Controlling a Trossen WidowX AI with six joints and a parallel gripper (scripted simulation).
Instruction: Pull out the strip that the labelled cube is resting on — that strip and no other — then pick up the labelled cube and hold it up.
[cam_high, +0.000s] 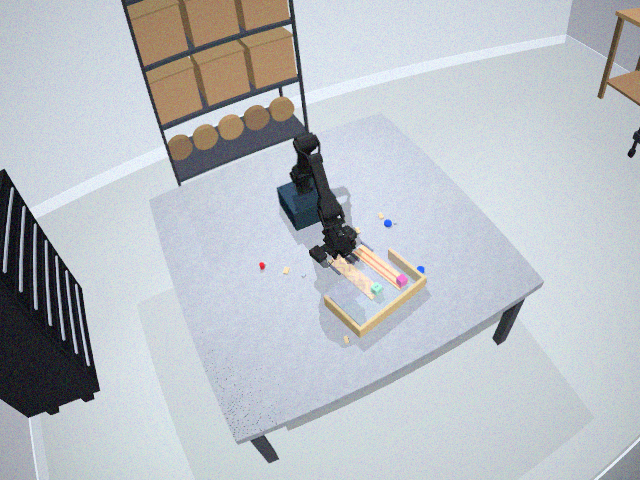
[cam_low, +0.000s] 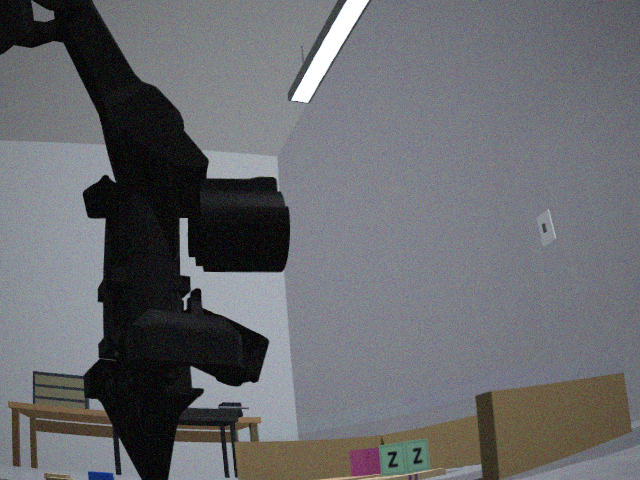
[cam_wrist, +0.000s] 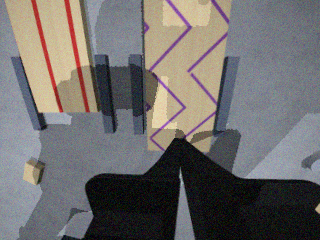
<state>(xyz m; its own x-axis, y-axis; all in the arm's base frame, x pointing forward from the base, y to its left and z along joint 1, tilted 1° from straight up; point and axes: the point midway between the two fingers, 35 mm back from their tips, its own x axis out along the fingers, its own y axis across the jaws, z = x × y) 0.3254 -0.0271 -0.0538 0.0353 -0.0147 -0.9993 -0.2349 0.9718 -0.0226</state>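
The green cube (cam_high: 376, 288) (cam_low: 404, 457) labelled Z rests on the far part of the zigzag strip (cam_high: 356, 277) (cam_wrist: 170, 50), pale wood with purple lines. A magenta cube (cam_high: 401, 280) (cam_low: 364, 461) rests on the far end of the red-striped strip (cam_high: 379, 266) (cam_wrist: 50, 50). My gripper (cam_wrist: 178, 142) is shut, its fingertips together at the near end of the zigzag strip; nothing shows between them. Whether they touch the strip is hard to tell. That end sticks out slightly past its dark guide rails (cam_wrist: 227, 95). In the exterior view the fingertips run off the bottom edge.
A wooden wall (cam_high: 392, 305) (cam_low: 558, 428) borders the strips' far end and both sides. Blue balls (cam_high: 387, 223) (cam_high: 420, 269), a red ball (cam_high: 262, 265) and small wooden blocks (cam_high: 286, 270) (cam_high: 346, 339) (cam_wrist: 34, 171) lie around on the table.
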